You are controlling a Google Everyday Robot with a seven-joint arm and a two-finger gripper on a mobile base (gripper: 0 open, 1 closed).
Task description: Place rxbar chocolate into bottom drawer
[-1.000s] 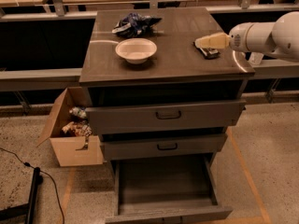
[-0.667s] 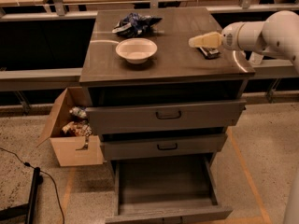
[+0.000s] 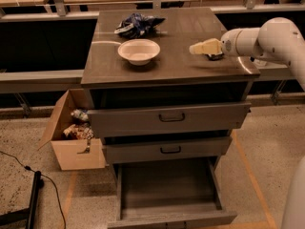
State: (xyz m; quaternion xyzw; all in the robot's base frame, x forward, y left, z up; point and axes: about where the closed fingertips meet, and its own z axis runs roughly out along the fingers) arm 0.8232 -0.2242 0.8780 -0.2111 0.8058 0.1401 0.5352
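Right, my gripper hovers over the right side of the tabletop, just above the rxbar chocolate, which lies there ungrasped, I reckon. Jaws apart or together? Can't tell. The bottom drawer stands open, bar not in it: grasp, carry and drop remain.

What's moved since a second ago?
The gripper has eased along the cabinet top toward the white bowl, and hangs just above the dark rxbar chocolate. Nothing visibly taken or let go. Bowl, blue-and-white bag, open bottom drawer and cardboard box stayed put.
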